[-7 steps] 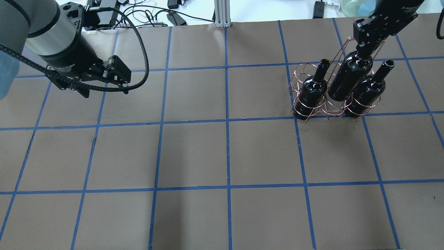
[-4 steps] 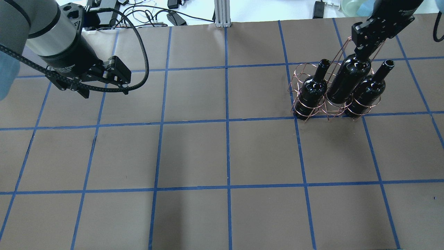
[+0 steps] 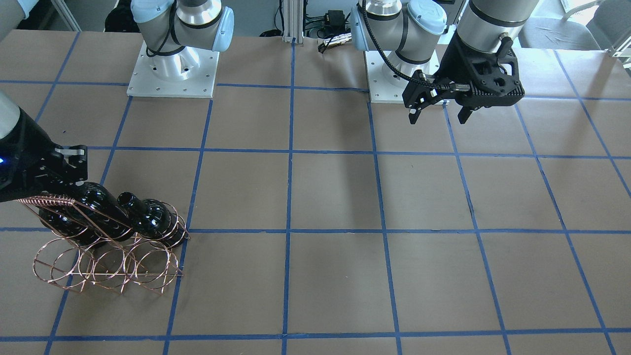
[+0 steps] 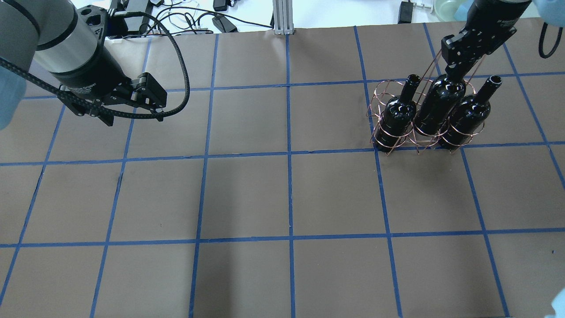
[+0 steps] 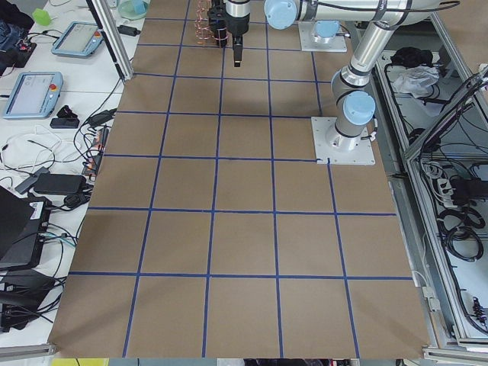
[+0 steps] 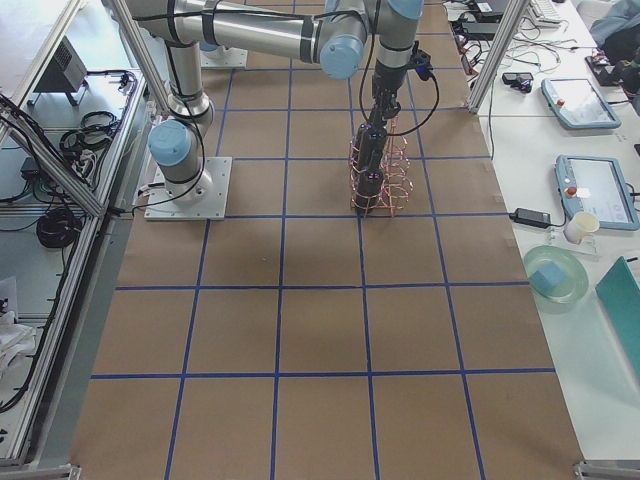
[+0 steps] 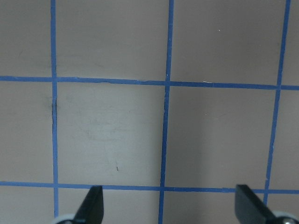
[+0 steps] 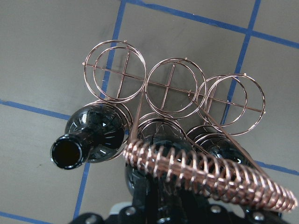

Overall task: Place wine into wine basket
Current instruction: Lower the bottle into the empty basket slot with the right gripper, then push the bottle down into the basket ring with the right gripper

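Note:
My right gripper [image 4: 455,68] is shut on the neck of the wine bottle [image 4: 440,105], which stands tilted in the middle ring of the copper wine basket [image 4: 380,95]. Two look-alike bottles fill the near rings on either side, one [image 4: 398,114] on the left and one [image 4: 467,115] on the right. In the right wrist view the basket's coiled handle [image 8: 210,176] crosses over the held bottle [image 8: 161,151]; the far row of rings [image 8: 174,88] is empty. My left gripper [image 4: 132,117] is open and empty, far to the left above bare table; it also shows in the left wrist view [image 7: 170,207].
The brown table [image 4: 287,194] carries a blue tape grid. Cables and power bricks [image 4: 194,20] lie past the far edge. The arm bases [image 3: 172,69] stand at the robot's side of the table. Tablets and a bowl [image 6: 560,275] sit on a side bench.
My right gripper has moved down and lowered the held bottle deeper into the middle ring. The left arm has barely moved.

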Available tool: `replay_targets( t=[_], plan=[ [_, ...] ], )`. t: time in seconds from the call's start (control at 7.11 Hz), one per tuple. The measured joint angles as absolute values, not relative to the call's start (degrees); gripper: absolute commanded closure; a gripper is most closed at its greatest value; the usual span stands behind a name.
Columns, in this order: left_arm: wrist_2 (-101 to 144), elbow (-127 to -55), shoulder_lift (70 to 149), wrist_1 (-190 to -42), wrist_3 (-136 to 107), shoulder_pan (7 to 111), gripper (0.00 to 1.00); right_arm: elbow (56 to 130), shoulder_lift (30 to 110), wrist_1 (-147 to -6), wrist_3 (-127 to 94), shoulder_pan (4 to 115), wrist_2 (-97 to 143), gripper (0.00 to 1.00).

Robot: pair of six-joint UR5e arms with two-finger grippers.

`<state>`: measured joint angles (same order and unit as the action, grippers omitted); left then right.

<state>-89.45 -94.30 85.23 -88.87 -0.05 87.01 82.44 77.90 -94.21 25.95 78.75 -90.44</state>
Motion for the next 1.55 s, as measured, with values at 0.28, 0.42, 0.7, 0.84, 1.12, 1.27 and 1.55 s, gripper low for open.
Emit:
replay_targets(
  t=[0.28,0.42,0.7,0.84,1.12,1.27,1.55],
  plan=[
    [-89.4,-94.3,85.3,-88.9,-0.1,87.0,0.00,86.0,77.7,-98.7,25.9,78.8,-90.5,1.00],
    [-89.3,-94.4,85.3,-88.9,-0.1,87.0,0.00,87.3,77.6,-100.2,25.9,78.7,-90.5,1.00],
    [-89.4,-94.5,85.2,-88.9,-0.1,87.0,0.00,88.3,77.6,-100.9,26.1,78.7,-90.4,1.00],
    [-89.4,-94.5,85.2,-88.9,-0.1,87.0,0.00,88.4,77.5,-100.8,26.0,78.7,-90.3,1.00],
    [-89.7,-94.5,85.2,-88.9,0.1,87.0,0.00,88.6,77.5,-100.6,25.3,78.6,-90.3,1.00],
    [-89.9,-94.5,85.2,-88.9,0.1,87.0,0.00,88.7,77.4,-100.6,24.2,78.6,-90.3,1.00],
    [-90.0,-94.5,85.2,-88.8,0.2,87.0,0.00,89.0,77.1,-100.7,20.6,78.5,-90.2,1.00]
  ],
)
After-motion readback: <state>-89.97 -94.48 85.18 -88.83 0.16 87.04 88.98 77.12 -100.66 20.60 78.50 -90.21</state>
